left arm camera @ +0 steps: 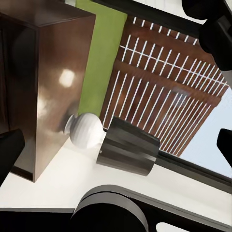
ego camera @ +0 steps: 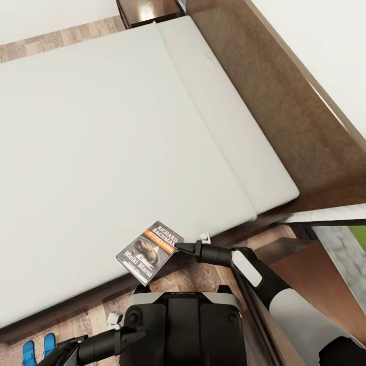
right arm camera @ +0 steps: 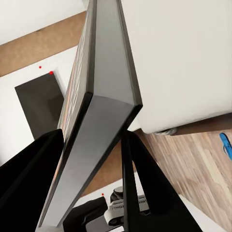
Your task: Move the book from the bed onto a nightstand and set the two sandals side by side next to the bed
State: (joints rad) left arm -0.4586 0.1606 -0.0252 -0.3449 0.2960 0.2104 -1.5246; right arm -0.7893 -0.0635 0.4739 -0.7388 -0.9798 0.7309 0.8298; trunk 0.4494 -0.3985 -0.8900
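Off-white bed (ego camera: 101, 152) edge | book (ego camera: 149, 251) long axis diagonal | right jaws (ego camera: 178, 248) pinch its corner | left jaws (ego camera: 140, 333): empty

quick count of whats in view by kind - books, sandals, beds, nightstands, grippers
book: 1, clamped in the right gripper
blue sandals: 2, on the floor
bed: 1
nightstands: 2, one at the far side of the bed, one at the near side
grippers: 2, counting the left gripper
total: 8
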